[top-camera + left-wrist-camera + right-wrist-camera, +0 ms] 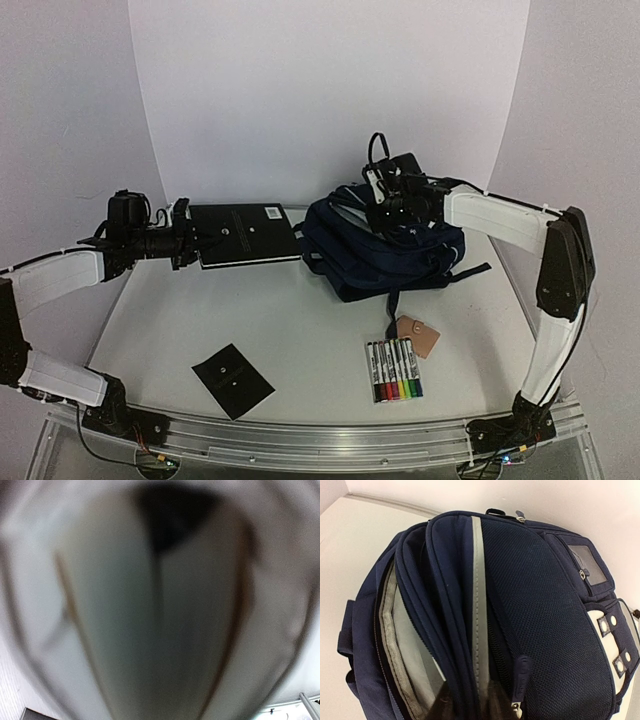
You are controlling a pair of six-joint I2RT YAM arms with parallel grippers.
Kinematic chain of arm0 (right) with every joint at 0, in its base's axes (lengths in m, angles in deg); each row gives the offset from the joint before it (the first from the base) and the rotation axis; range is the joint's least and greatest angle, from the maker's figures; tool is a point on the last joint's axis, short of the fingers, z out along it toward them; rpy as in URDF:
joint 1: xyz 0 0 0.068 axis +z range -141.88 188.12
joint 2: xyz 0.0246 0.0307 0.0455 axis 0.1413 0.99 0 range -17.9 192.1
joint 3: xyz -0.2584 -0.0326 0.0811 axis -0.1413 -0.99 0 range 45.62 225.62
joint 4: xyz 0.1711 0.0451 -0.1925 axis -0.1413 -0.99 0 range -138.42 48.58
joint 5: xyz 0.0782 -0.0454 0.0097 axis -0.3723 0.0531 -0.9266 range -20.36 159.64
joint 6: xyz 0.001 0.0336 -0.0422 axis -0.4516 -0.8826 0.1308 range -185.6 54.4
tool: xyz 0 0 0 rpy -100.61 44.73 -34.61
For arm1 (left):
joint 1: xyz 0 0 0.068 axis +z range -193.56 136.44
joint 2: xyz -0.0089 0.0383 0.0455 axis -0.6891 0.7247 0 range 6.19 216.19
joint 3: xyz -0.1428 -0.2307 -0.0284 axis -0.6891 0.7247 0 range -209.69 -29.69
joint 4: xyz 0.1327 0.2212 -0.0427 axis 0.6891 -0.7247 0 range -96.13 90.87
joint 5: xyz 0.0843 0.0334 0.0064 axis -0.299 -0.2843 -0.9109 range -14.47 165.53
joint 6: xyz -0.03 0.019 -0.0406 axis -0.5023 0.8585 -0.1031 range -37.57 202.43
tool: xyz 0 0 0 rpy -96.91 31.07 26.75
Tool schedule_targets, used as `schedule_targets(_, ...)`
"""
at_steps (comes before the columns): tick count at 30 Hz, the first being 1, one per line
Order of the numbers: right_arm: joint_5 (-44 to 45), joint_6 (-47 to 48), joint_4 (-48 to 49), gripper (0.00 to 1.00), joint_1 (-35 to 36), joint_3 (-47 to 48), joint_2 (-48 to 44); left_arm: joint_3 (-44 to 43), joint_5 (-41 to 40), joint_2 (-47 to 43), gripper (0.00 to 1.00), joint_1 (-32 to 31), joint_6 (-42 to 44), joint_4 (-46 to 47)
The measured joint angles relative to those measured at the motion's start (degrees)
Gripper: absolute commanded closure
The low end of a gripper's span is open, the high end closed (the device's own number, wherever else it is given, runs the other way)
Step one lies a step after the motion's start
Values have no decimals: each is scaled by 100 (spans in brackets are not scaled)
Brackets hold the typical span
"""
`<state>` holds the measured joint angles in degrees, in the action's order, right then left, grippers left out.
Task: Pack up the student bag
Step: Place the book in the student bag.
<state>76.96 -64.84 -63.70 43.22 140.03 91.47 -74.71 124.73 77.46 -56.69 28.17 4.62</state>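
Looking down from the top camera, the student bag lies at the back right of the desk. Packing looks barely begun. A black book hangs clear of the desk, clamped at its left edge in the jaws of the left gripper, with its far edge just short of the bag. Not yet packed, by my reading, are a marker set, a tan leather piece just beside it, and a flat black pouch near the front. The right gripper sits on top of the bag, and from here I cannot tell how its jaws stand. White marks on the book's cover and the marker labels are too small to read.

The left wrist view is a pale blur with nothing legible.

The right wrist view shows the bag close up, its main compartment gaping, grey lining exposed and nothing visible inside. A ridge of navy fabric runs down between two dark finger shapes at the bottom edge, but whether they pinch it is unclear. A clear window pocket carries no readable writing.
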Motion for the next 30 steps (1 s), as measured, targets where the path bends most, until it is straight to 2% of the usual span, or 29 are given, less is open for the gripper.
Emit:
schedule_targets(6, 431, 48, -15, 100, 195, 256, 0, -453, -214, 431, 100, -622, -75, 104)
schedule_targets(12, 888, -244, -175, 100, 459, 814, 0, -748, -318, 781, 100, -1114, -527, 849)
schedule_targets(19, 1033, -573, -260, 100, 774, 1047, 0, -821, -583, 1098, 100, -1201, -1099, 1630)
schedule_targets(30, 1138, -830, -124, 100, 985, 1047, -10, -1000, -1185, 2051, 100, -1354, -1721, 1715)
